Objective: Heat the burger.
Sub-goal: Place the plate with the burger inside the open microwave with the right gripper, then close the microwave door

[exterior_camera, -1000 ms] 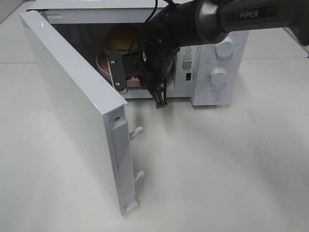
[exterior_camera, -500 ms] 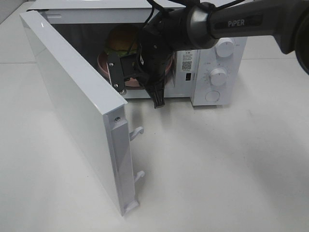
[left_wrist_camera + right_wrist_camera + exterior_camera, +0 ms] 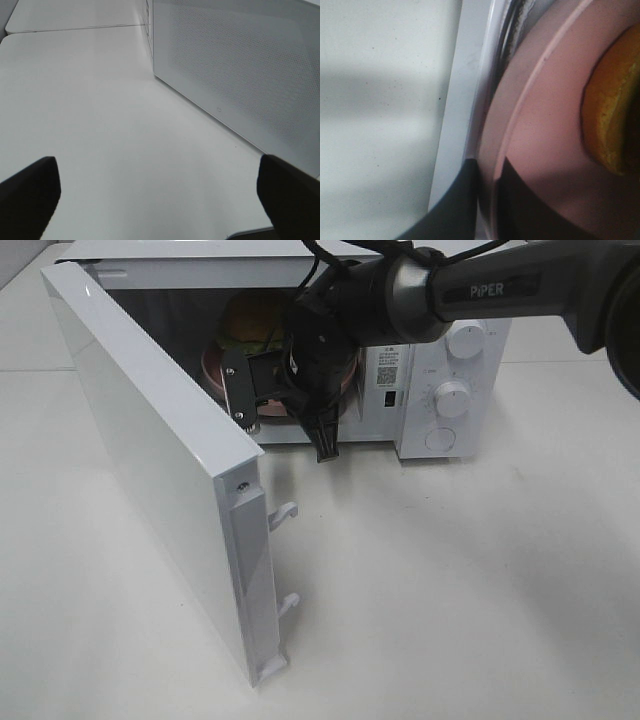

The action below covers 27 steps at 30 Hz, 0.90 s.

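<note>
**Burger in the cavity, right fingers on the plate rim**

The table (image 3: 480, 590) carries the microwave (image 3: 440, 350) at its far side, with the door (image 3: 150, 460) swung wide toward the near left. Inside the cavity sits the plate (image 3: 212, 372), and on it the burger (image 3: 250, 320). The right gripper (image 3: 489, 170) reaches in from the right and pinches the plate's near rim, a finger on either face of it. The burger lies beyond those fingers, deeper in the cavity and clear of them (being round, it has no long axis to mind).

We judge the loading nearly done: the fingers must let go and draw back toward the near side without dragging the plate. The left gripper (image 3: 160, 200) hangs spread wide and empty over the table beside a white perforated panel, which we take for the door's outer face. If so, that arm is the better placed to push the door shut.
</note>
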Tool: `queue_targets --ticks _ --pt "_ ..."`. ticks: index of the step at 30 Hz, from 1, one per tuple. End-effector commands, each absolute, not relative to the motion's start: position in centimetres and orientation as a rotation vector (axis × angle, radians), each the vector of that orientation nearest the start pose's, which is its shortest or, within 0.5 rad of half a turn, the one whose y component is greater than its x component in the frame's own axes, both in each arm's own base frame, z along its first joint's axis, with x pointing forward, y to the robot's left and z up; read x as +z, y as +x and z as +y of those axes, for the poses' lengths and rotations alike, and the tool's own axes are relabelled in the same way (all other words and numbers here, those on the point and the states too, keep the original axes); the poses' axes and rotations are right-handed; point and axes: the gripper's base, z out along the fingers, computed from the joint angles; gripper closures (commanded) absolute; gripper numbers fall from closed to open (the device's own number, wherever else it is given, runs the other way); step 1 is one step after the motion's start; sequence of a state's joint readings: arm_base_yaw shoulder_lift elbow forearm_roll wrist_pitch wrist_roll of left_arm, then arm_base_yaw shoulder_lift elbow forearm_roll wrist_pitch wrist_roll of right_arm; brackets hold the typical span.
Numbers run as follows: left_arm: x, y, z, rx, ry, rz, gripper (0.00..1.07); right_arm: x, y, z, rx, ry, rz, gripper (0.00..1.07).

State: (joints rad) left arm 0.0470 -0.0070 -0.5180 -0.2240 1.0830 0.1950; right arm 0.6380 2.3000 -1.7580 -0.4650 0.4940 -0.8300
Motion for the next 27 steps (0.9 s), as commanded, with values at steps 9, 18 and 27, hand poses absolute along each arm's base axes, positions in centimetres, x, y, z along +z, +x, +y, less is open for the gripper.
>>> queue_targets --ticks 9,18,27 --pt "28.3 -1.1 -1.8 -0.109 0.158 1.992 0.06 15.3 42.1 28.4 -0.507 -1.906 1.635 0.73" --pt "28.3 -1.1 -1.8 -0.109 0.158 1.992 0.06 16.3 42.0 28.4 -0.499 -1.873 1.642 0.6" --pt "28.3 -1.1 -1.8 -0.109 0.158 1.992 0.06 17.5 41.1 27.8 -0.476 -1.827 1.663 0.56"
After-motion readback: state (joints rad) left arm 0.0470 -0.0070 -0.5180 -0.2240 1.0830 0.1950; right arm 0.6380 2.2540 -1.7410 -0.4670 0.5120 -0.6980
